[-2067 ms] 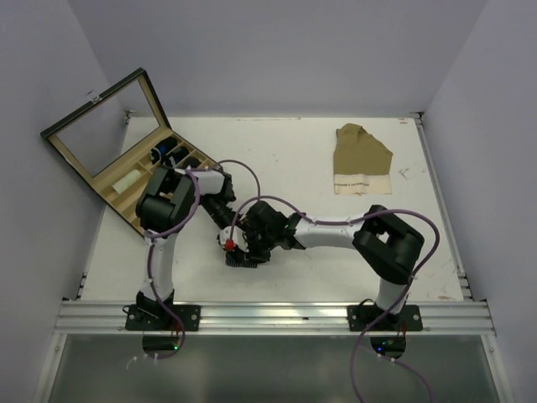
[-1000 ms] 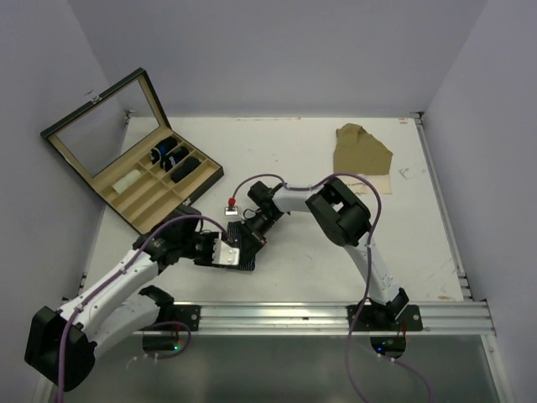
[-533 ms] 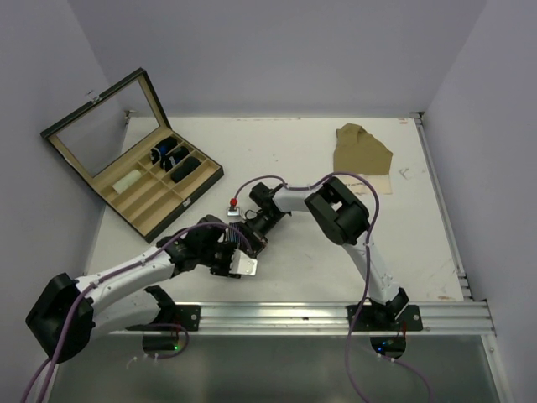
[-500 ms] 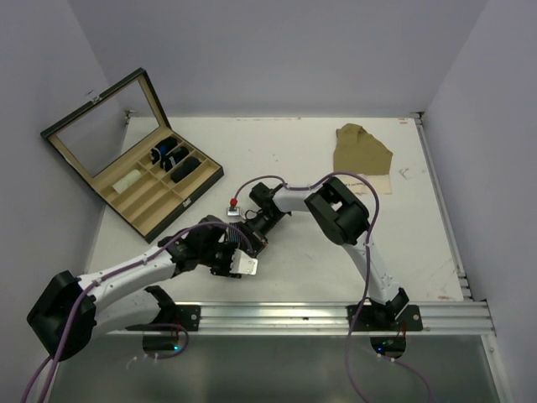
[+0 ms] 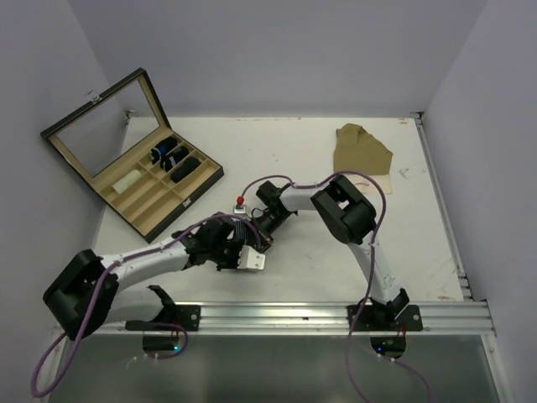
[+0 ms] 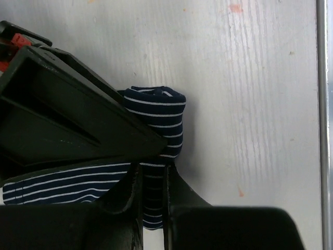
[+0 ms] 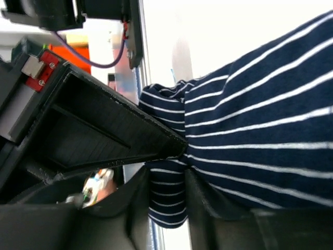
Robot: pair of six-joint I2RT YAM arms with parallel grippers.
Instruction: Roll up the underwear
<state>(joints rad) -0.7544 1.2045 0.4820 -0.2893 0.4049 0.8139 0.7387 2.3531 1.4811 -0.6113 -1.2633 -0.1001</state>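
The navy underwear with white stripes (image 6: 157,115) lies on the white table as a partly rolled bundle. My left gripper (image 6: 153,176) is shut on one end of the roll; in the top view it (image 5: 242,248) sits near the table's front. My right gripper (image 7: 167,181) is opening around the same striped cloth (image 7: 260,130) and meets the left one tip to tip (image 5: 258,225). The right gripper's black body (image 6: 73,112) fills the left wrist view's upper left. In the top view the two grippers hide most of the underwear.
An open wooden box with a glass lid (image 5: 126,197) stands at the back left, with dark rolls (image 5: 172,159) in its compartments. A tan pair of underwear (image 5: 361,153) lies at the back right. A metal rail (image 5: 277,317) runs along the near edge.
My left arm swung down from beside the box and reached right along the front edge to meet the right gripper. Both grippers and the bundle shifted slightly to the right.
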